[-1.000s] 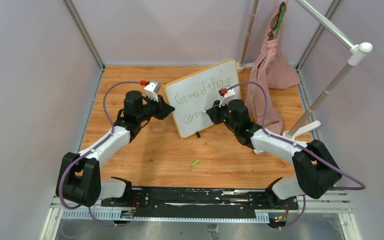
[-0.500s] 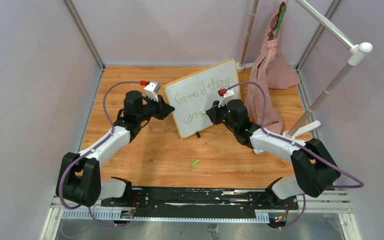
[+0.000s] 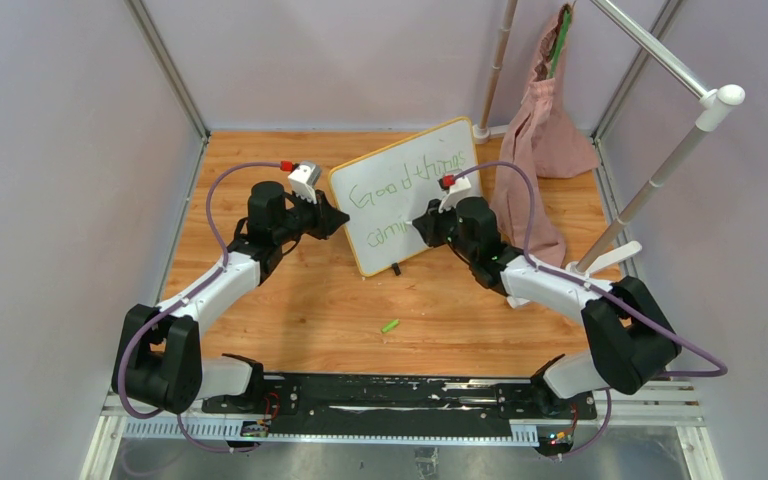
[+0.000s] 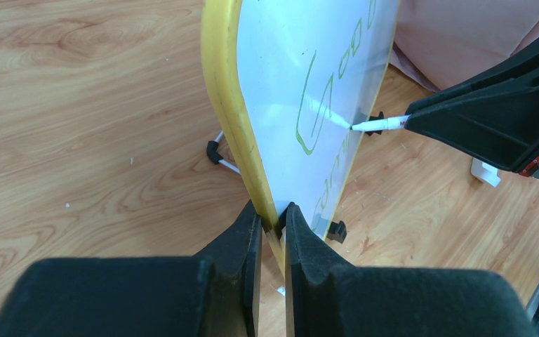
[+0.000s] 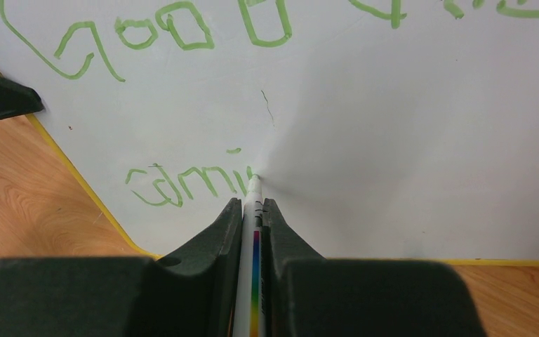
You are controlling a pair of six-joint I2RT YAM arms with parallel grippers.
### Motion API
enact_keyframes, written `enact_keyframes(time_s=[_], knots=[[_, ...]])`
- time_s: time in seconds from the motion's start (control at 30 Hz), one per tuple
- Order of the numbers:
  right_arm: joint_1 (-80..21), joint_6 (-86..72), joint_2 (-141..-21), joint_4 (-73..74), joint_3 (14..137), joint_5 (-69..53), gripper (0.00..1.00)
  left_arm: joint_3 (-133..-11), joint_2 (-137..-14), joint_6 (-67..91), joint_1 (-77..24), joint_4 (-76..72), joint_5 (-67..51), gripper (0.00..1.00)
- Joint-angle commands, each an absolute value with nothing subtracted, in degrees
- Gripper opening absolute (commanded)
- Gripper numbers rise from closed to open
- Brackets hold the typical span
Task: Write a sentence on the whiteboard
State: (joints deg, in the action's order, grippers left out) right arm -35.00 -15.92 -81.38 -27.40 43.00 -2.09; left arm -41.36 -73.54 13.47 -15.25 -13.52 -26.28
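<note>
The whiteboard stands on its small black feet toward the far middle of the wooden counter, turned at an angle, with a pink cloth bag just beside its right end. Green writing reads "Good things" along the top and an unfinished "comin" below.

The left end effector is narrowed onto the yellow frame at the board's left edge, its jaws pinching the rim from front and back. The right end effector is closed on a white marker, whose tip touches the board face right after the last green stroke. A green marker cap lies well apart, nearer the counter's near edge.

The board looks light, thin and stiff, with a slick face. On feet that small it would probably slide or tip back under pen pressure, so bracing it seems necessary. The frame edge is the sensible place to take hold: it gives the jaws a firm lip, and a hold on the face could smear wet ink. The sentence looks partly done, with its second line just begun.
</note>
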Motion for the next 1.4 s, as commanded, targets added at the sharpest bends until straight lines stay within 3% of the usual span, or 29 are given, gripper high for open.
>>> enact_keyframes(time_s=[0.0, 1.37], knots=[[-33.2, -16.3, -81.3, -29.1, 44.3, -0.5, 0.0, -41.0, -73.2, 7.6, -15.5, -11.7, -21.9, 0.0], [-32.2, -17.7, -79.4, -28.6, 39.6, -2.0, 0.0, -41.1, -73.3, 7.8, -15.6, -11.7, -22.0, 0.0]])
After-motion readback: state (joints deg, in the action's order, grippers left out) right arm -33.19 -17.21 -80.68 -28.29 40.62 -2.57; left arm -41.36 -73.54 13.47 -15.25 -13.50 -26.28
